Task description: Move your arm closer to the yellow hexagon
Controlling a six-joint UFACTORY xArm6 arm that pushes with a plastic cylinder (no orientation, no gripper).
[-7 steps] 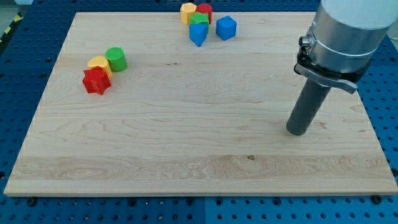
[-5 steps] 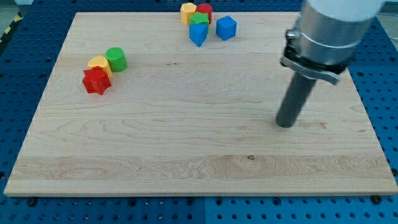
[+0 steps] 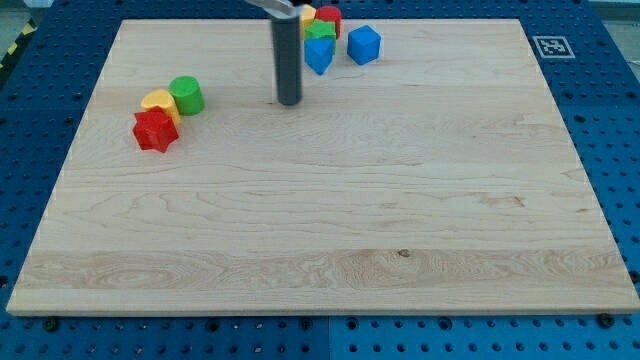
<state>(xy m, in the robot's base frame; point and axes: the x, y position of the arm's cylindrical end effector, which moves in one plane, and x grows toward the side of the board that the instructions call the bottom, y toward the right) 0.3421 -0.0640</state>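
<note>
The yellow hexagon (image 3: 309,17) lies at the view's top centre, its left half hidden behind my rod. It sits in a cluster with a red block (image 3: 330,17), a green block (image 3: 321,31), a blue block (image 3: 318,55) and a blue cube (image 3: 364,44). My tip (image 3: 289,101) rests on the wooden board (image 3: 330,220), below and slightly left of the yellow hexagon and just left of the blue block, touching none of them.
A second cluster at the view's left holds a yellow block (image 3: 157,101), a green cylinder (image 3: 186,95) and a red star-like block (image 3: 155,130). A black-and-white marker (image 3: 549,46) sits at the board's top right corner.
My rod has swept from the board's right side far to the upper left, ending just below the top cluster. No block has moved.
</note>
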